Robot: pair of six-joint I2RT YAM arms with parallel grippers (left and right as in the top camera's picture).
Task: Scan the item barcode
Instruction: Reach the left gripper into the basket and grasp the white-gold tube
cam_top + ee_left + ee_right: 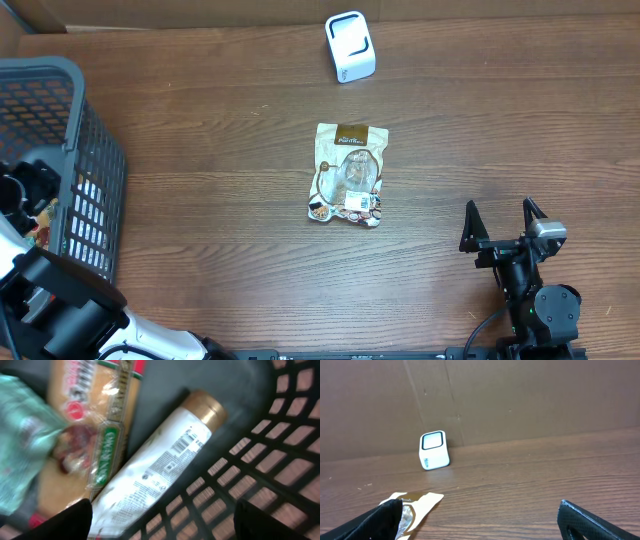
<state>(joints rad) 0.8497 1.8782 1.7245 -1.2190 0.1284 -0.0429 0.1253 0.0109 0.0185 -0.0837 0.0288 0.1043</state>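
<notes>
The left tool is down inside the grey basket at the left edge of the desk. Its two fingers stand wide apart and there is nothing between them. Directly under it lies a white tube with a gold cap, resting on the floor of the basket against the mesh wall. I judge this tube to be the item to scan, though the wrist picture is blurred and I cannot be fully sure. Its long axis runs on a diagonal in the left wrist view, from the lower left up to the cap at the upper right, so it lies oblique to the line between the fingers. The wrist would probably need some turn to close across the narrow side. The barcode faces up, near the cap end. Beside the tube are a noodle packet and a green packet, close enough to get in the way. The scanner stands at the far edge of the desk, well apart from the basket. A snack pouch lies flat in the middle of the desk. The right tool is fully open and empty, near the front right, far from the tube, so the left arm is clearly the nearer one.
</notes>
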